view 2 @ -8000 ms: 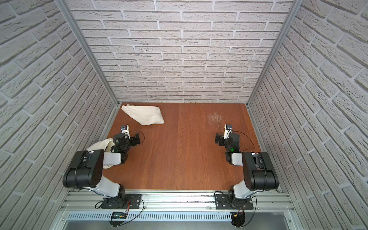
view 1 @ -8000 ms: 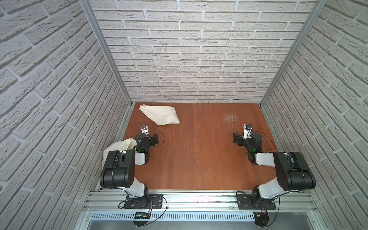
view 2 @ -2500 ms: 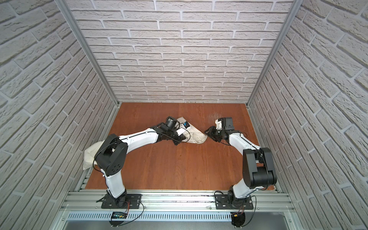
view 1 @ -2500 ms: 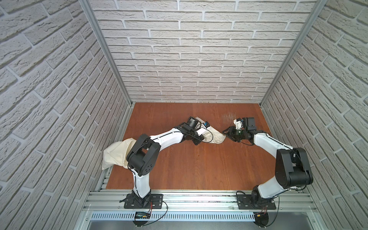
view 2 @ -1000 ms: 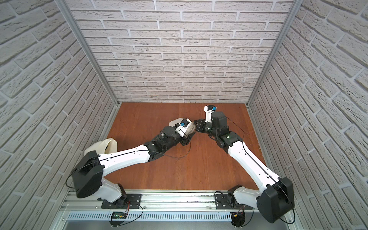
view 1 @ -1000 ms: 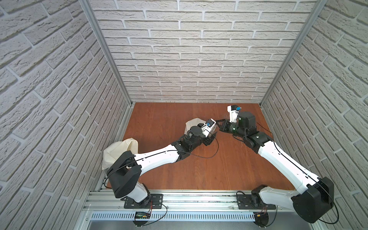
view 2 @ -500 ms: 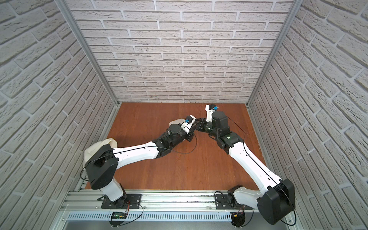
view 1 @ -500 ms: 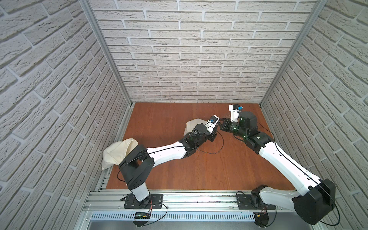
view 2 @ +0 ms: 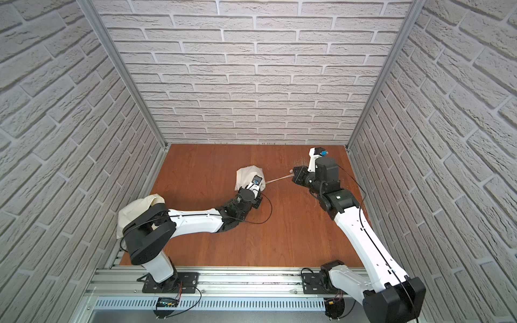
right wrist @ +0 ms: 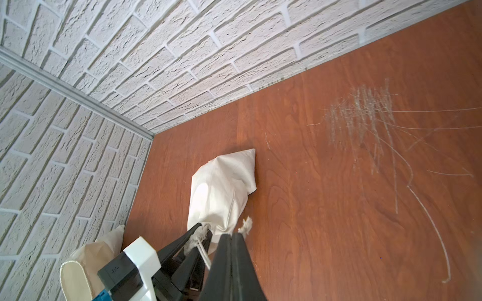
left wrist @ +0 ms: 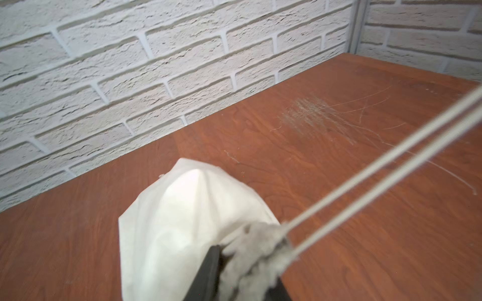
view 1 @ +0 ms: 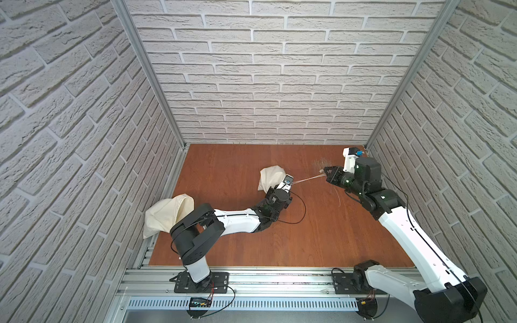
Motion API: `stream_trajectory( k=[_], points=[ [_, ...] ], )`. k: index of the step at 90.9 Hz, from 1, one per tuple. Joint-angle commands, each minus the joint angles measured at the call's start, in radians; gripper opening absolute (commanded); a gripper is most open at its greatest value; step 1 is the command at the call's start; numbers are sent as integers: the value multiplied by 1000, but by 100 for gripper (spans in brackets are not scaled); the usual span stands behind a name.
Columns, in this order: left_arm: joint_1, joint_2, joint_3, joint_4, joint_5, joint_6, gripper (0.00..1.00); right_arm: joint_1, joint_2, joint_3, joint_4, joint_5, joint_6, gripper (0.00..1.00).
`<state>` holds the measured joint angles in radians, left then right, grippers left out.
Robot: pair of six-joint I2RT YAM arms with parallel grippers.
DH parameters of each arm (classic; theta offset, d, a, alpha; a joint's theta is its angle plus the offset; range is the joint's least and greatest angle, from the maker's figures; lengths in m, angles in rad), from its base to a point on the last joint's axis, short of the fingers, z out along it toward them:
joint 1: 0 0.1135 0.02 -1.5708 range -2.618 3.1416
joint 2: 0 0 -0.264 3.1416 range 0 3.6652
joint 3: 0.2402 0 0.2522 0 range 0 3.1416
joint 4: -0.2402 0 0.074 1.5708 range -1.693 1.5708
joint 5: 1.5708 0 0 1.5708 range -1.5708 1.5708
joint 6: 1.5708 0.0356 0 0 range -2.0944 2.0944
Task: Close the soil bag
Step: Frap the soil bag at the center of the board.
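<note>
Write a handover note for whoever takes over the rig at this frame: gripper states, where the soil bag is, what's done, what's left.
Left gripper: closed around the gathered neck of the soil bag, which lies mid-table.
Right gripper: shut on the drawstring cords, which run taut from the bag's neck to it. A frayed cord end pokes out past its tips.
Done: the mouth looks bunched tight.
Left: check that it is fully cinched, pull a little more if not, then release both grippers.
The second cream sack, near the left arm's base, is not part of the job.
</note>
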<state>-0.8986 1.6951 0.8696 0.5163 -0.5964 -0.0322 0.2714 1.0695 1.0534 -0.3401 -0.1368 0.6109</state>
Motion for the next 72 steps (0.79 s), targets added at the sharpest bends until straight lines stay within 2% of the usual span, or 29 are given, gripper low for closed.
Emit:
stream_trajectory(
  k=[1,10,15,21,30,43,52,58,65,72],
  points=[
    [92,-21,-69,-329,-280,-111,26,-79,-76,58,74,121,-17,3],
    [127,-38,-74,-390,-320,-141,26,-78,-62,48,104,51,6,3],
    [126,-63,-86,-361,-287,-112,27,-72,-43,38,131,5,26,3],
    [106,-109,-119,-258,-195,-38,33,-51,-21,34,155,-19,36,3],
    [58,-181,-132,-141,-11,53,48,-10,-1,36,169,-18,35,3],
    [4,-231,-89,-111,165,142,68,21,16,45,173,-15,33,3],
    [-9,-251,-35,-123,341,166,83,36,19,49,171,-15,29,3],
    [-11,-244,22,-157,450,170,88,40,17,48,171,-13,29,3],
    [-13,-210,84,-171,550,194,88,40,10,48,166,-7,26,3],
    [-13,-157,155,-192,561,228,88,40,0,48,157,1,25,3]
  ],
)
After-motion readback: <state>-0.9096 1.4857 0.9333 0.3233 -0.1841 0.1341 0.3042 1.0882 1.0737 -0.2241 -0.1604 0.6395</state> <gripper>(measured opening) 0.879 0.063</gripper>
